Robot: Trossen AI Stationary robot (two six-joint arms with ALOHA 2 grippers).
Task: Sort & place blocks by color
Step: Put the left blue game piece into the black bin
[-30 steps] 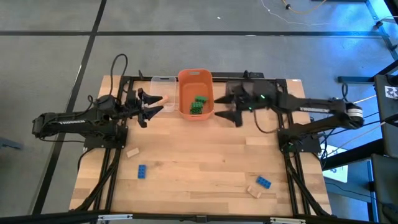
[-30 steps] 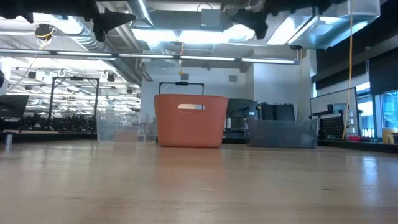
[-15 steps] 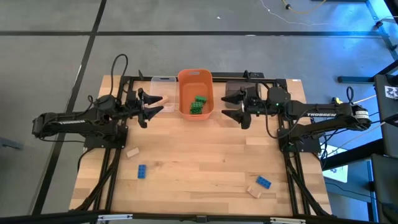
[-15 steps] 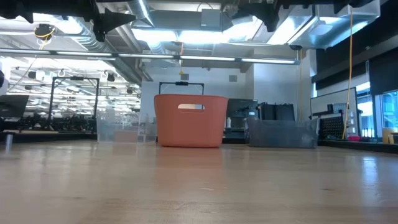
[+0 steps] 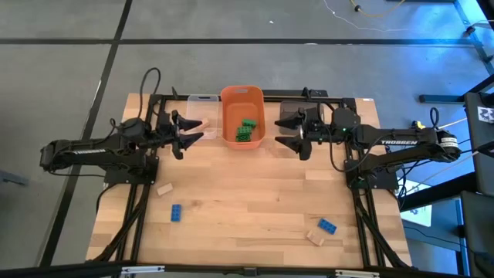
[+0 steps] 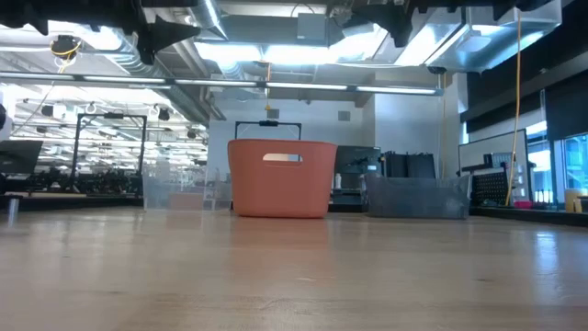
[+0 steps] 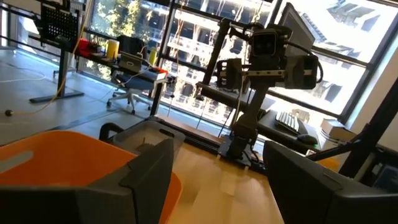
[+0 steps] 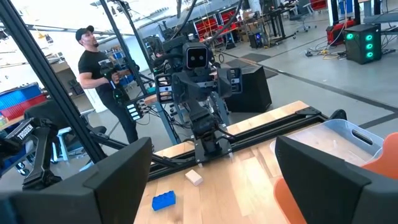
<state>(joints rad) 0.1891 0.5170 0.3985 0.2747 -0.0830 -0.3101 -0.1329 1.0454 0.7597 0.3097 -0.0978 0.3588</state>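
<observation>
Seen from above, three bins line the far edge of the table [image 5: 247, 193]: a clear bin [image 5: 202, 103], an orange bin [image 5: 242, 116] in the middle, and a grey-brown bin [image 5: 287, 108] largely covered by the right arm. The left claw [image 5: 191, 129] hangs above the table just beside the clear bin, its fingers spread and holding nothing. The right claw [image 5: 287, 130] hangs above the table just beside the orange bin on the other side, also spread wide and empty.

Green blocks [image 5: 246, 130] lie clustered inside the orange bin; how many cannot be counted. On the near half of the table, a tan block [image 5: 164, 188] and a blue block [image 5: 176, 212] lie near each other on the left side. On the right side a second blue block [image 5: 327, 225] and a second tan block [image 5: 315, 237] lie just beside each other, possibly touching.

In the low view none of the loose blocks can be made out; the clear bin is a faint outline left of the orange one, and the arms are cut off at the top edge. The left wrist view shows a large part of the orange bin beside and behind one of its dark fingers [image 7: 146, 180]. The right wrist view catches the left-side blue and tan blocks beyond its fingers [image 8: 121, 171], and a person [image 8: 99, 74] stands in the room behind the table.
</observation>
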